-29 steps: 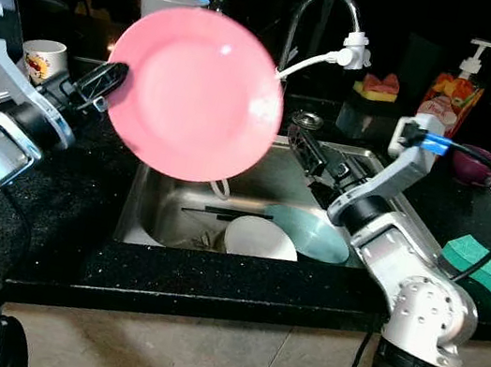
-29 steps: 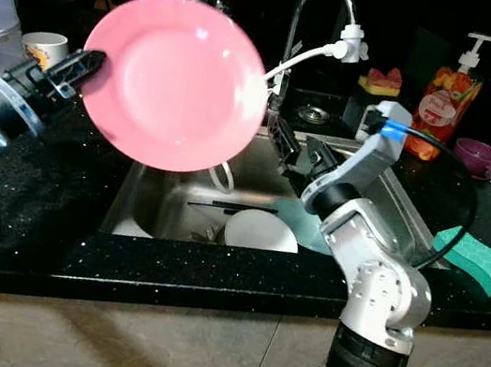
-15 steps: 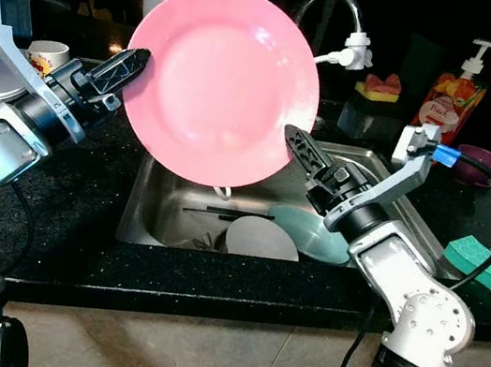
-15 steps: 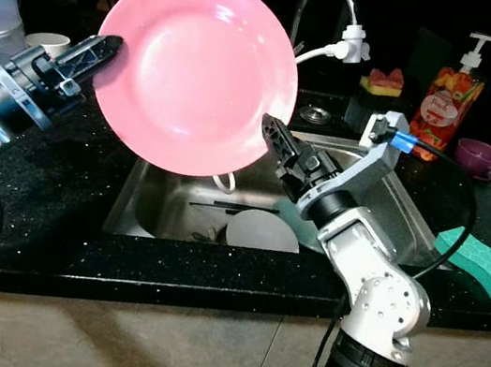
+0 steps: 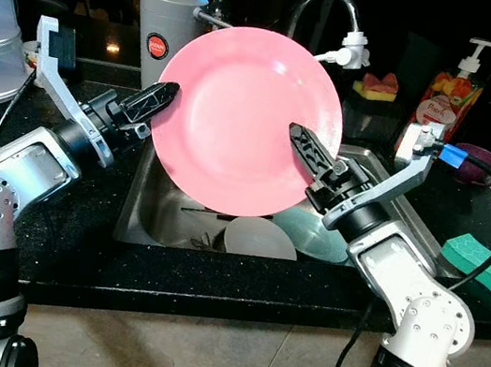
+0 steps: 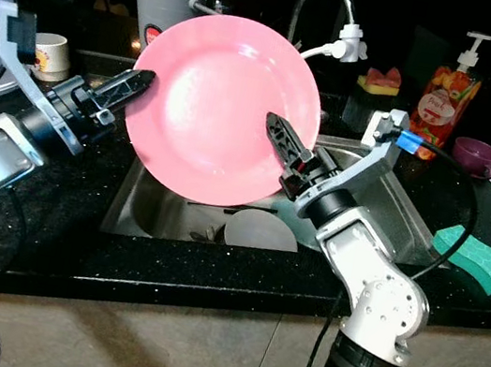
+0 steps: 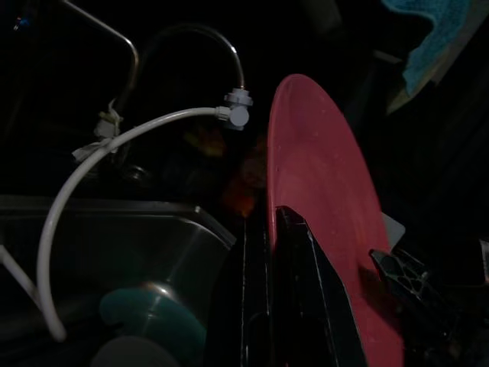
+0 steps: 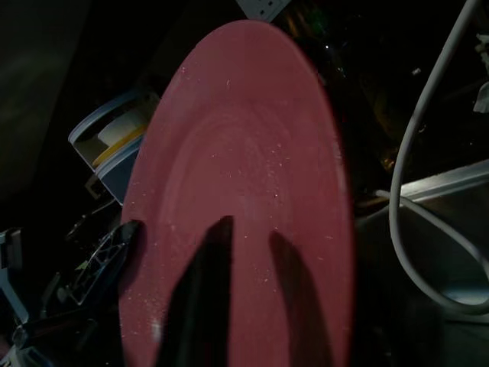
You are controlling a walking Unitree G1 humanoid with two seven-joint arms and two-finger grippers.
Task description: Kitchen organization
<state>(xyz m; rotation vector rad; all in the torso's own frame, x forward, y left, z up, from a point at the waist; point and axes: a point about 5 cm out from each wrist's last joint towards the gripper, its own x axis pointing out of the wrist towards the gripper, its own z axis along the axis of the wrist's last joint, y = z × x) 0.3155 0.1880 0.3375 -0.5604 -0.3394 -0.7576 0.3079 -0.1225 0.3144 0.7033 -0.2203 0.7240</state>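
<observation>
A large pink plate point(image 5: 238, 116) stands upright in the air over the steel sink point(image 5: 140, 217), its face turned towards me. My left gripper point(image 5: 161, 95) is shut on the plate's left rim; the left wrist view shows the pink plate point(image 7: 321, 191) edge-on between its fingers point(image 7: 306, 306). My right gripper point(image 5: 300, 141) reaches up from the right and lies against the lower right of the plate's face. In the right wrist view one finger shows in front of the pink plate point(image 8: 244, 153), with its shadow on the plate beside it.
A white dish point(image 5: 259, 240) and a teal plate point(image 5: 316, 241) lie in the sink under the faucet point(image 5: 325, 3) and white hose. On the black counter stand a grey cup point(image 5: 163, 31), a soap bottle point(image 5: 446, 95), a purple bowl point(image 5: 477, 163) and a green sponge point(image 5: 488, 266).
My left gripper carried the pink plate to the right, towards the middle over the sink. My right gripper stayed close to the plate's face.
</observation>
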